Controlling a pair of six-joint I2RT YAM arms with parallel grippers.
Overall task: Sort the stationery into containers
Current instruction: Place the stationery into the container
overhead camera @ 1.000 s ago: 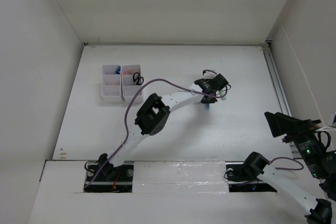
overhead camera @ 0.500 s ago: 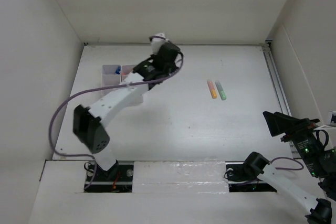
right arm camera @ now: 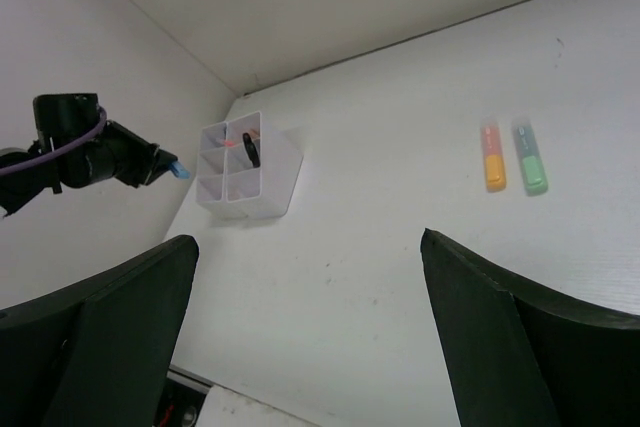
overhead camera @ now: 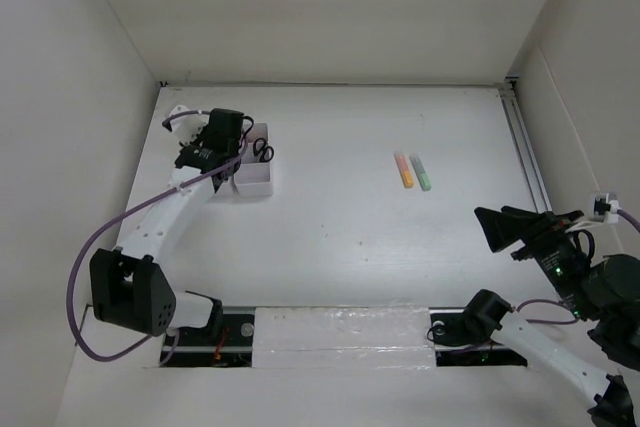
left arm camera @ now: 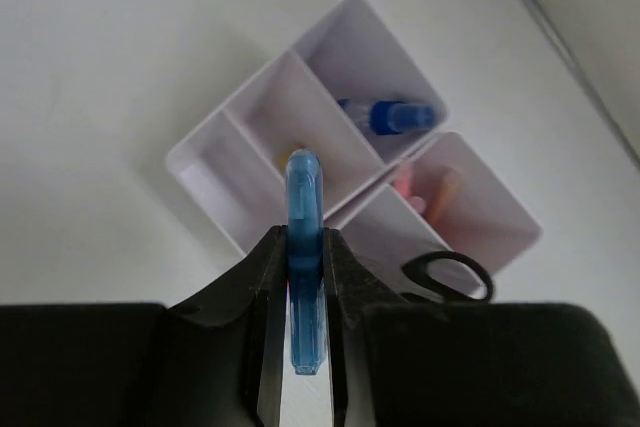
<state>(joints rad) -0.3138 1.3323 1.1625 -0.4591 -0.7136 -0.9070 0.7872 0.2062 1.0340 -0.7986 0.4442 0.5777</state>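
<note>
My left gripper [overhead camera: 205, 142] is shut on a blue marker [left arm camera: 303, 187] and holds it above the white organizer [left arm camera: 200, 162], over its middle compartments. The organizer [overhead camera: 256, 183] holds a blue-capped bottle [left arm camera: 390, 115], pink pens [left arm camera: 420, 192] and black-handled scissors [left arm camera: 450, 272]. A speck of yellow [left arm camera: 291, 154] shows behind the marker's tip. An orange marker [overhead camera: 404, 169] and a green marker [overhead camera: 421, 172] lie side by side on the table, right of centre. My right gripper [overhead camera: 505, 232] is open and empty, raised at the near right; both markers [right arm camera: 493, 167] show in its view.
The table [overhead camera: 340, 227] is boxed in by white walls at the left, back and right. A rail [overhead camera: 525, 162] runs along the right edge. The organizer [right arm camera: 245, 182] stands at the far left near the wall.
My left arm has swung from the table's middle to the far left, carrying the blue marker over the organizer. The orange and green markers are uncovered. My right gripper shifted slightly left.
</note>
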